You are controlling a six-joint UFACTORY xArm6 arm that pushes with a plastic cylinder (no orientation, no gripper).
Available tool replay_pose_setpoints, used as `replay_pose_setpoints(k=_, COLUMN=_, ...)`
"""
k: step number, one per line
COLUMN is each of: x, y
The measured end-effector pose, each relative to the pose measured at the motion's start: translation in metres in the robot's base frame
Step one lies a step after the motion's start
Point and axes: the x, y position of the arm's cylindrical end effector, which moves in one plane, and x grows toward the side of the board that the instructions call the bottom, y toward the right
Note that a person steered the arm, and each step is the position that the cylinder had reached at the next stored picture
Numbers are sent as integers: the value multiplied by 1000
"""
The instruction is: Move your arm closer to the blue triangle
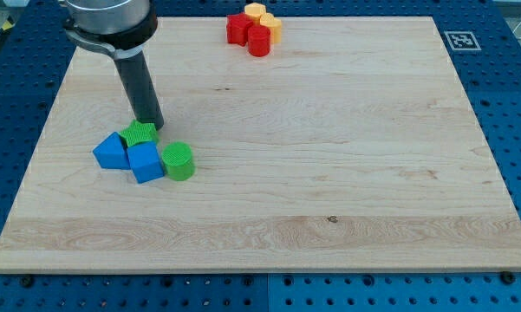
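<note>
The blue triangle [111, 152] lies at the view's left on the wooden board [329, 156]. A blue cube [145, 162] touches its right side. A green star-shaped block [140, 133] sits just above them, and a green cylinder [178, 161] stands right of the cube. My tip [152, 125] is at the upper right edge of the green star block, a short way above and right of the blue triangle.
At the view's top, a cluster of a red star-shaped block [238, 28], a red cylinder [258, 40] and yellow blocks [263, 17] sits near the board's top edge. A marker tag [459, 40] is at the board's top right corner.
</note>
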Motion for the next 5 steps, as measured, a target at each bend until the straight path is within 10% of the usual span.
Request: replay_pose_setpoints(k=5, x=36, y=-72)
